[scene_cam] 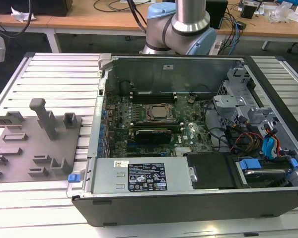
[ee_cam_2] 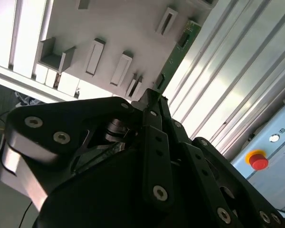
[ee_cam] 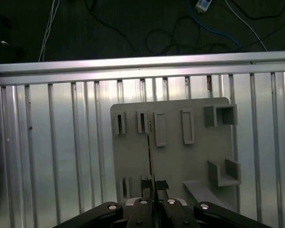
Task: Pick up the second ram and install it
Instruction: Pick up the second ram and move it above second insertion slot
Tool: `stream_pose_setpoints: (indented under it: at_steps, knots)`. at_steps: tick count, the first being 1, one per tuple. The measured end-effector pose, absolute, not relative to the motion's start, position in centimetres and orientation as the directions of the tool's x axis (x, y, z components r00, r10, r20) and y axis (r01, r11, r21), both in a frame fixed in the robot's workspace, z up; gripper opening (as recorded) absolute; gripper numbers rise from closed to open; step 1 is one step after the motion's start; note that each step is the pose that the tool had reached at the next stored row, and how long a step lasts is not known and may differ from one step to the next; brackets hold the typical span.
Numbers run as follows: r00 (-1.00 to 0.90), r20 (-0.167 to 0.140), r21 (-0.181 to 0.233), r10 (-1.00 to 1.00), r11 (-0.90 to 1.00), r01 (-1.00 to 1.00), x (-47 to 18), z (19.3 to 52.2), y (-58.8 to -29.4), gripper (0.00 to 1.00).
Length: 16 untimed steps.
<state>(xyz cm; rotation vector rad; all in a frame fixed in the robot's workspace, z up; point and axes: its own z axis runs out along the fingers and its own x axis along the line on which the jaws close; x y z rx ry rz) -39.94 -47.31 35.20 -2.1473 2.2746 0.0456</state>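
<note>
over slatted table (ee_cam: 61, 142), claw (ee_cam_2: 151, 97) pinches second ram (ee_cam_2: 177, 54) edge-on

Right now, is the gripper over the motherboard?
No, in the first wrist view the gripper hangs over the grey fixture plate, with the second ram edge-on between its fingers.

The arm (scene_cam: 186, 27) is seen in the exterior view as a silver tube seated upright in a pale blue joint housing, at the top of that view. In both wrist views the black gripper (ee_cam: 153, 189) is viewed from behind its bolted linkages. Its fingers (ee_cam: 162, 184) are drawn together and clamped on the second ram (ee_cam_2: 181, 46), which is held out beyond the fingertips
</note>
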Motion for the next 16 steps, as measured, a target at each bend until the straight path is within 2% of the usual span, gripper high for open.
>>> stream_pose_setpoints:
  at_steps: [16]
  knots:
    - [-0.058, -0.030, 0.012, -0.998, 0.057, -0.998, -39.9, 38.1, -47.2, 0.14]
